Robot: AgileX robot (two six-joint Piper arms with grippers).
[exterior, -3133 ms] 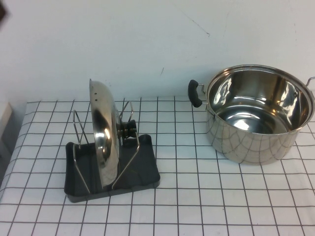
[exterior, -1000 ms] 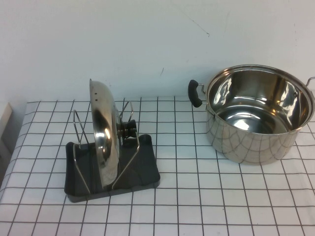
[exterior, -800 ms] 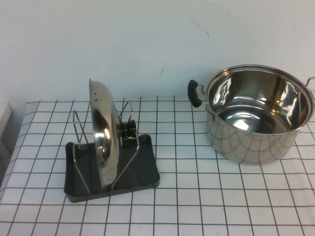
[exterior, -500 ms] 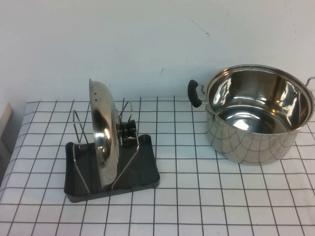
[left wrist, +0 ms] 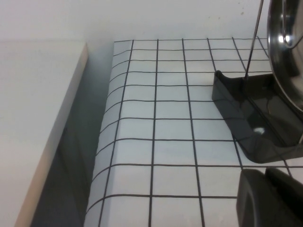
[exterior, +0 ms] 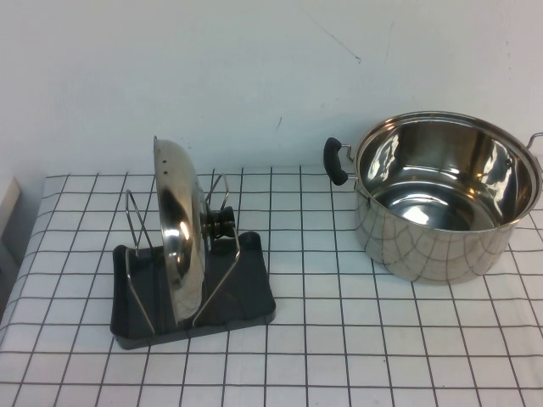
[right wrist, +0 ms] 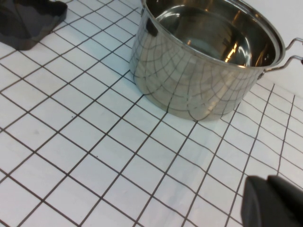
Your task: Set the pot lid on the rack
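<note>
Lid: the lid [exterior: 176,233] stands on edge in the rack [exterior: 250,292], slotted between the two wire loops, knob [exterior: 224,220] facing the pot; nothing holds it.
Rack: black tray on the checked cloth [exterior: 356,339], toward the left side of the table (the left wrist view catches one corner of it [left wrist: 246,118] and a sliver of the lid's rim [left wrist: 284,47]).
Progress: judged from how things lie, the placing looks done; the lid rests upright and free. What may be left is only for the arms to stay clear.
Pot: the pot [exterior: 445,195] sits empty, well apart on the right, black handle [exterior: 337,161] toward the rack.
Left gripper: the left gripper [left wrist: 270,198] is out of the high view; its wrist camera shows only a dark part of it, low and near the rack's corner, over the cloth by the table's left edge. Fingers: shut, empty.
Right gripper: the right gripper [right wrist: 274,201] is likewise seen only as a dark part, near the pot over bare cloth. Fingers: shut, empty.
Room: open cloth between rack and pot and along the front; the cloth drops off at the left edge [left wrist: 106,142], close to the rack.
</note>
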